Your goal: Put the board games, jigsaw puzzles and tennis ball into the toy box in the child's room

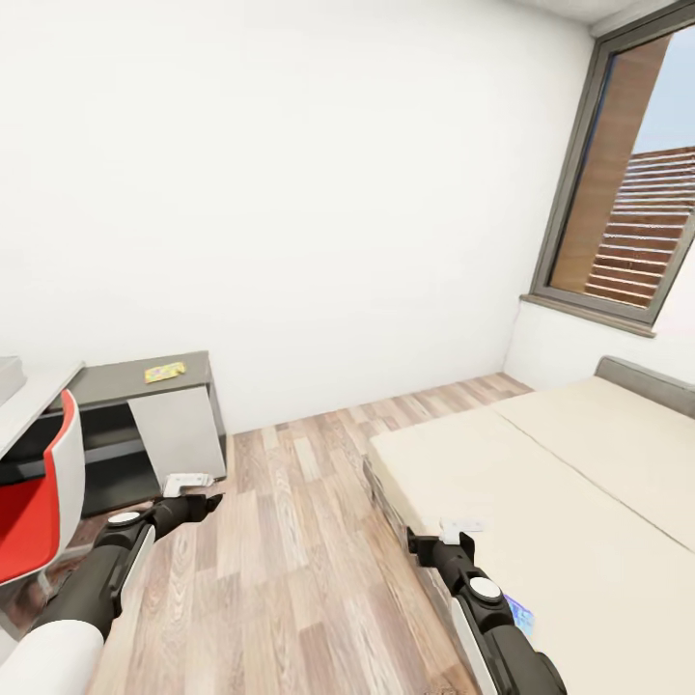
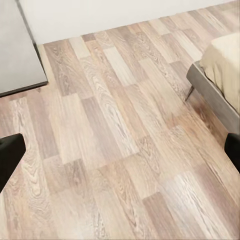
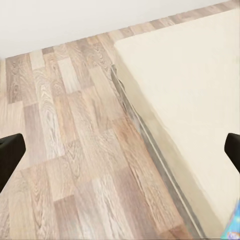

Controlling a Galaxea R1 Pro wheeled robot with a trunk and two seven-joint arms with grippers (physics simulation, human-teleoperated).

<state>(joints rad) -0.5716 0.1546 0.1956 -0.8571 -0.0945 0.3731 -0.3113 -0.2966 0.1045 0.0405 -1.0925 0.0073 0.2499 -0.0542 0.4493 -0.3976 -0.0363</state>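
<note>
End effectors are shown spread wide and empty: in the left wrist view the dark fingertips sit at opposite edges with only wood-plank floor between them, and in the right wrist view the fingertips frame floor and the edge of the bed. In the head view the left end effector is held over the floor beside the white door front of the tabletop unit, while the right end effector is held above the near edge of the cream mattress. A small blue printed board game is seen lying on the mattress just beside the right forearm (partly hidden by it); a sliver of its colourful print is also caught in the right wrist view. A yellow-green flat item, too small to be identified further, is seen lying on the dark grey tabletop, well apart from both arms. A red-and-white chair is placed before the light grey tabletop section. A grey-framed window is set above the grey headboard.
</note>
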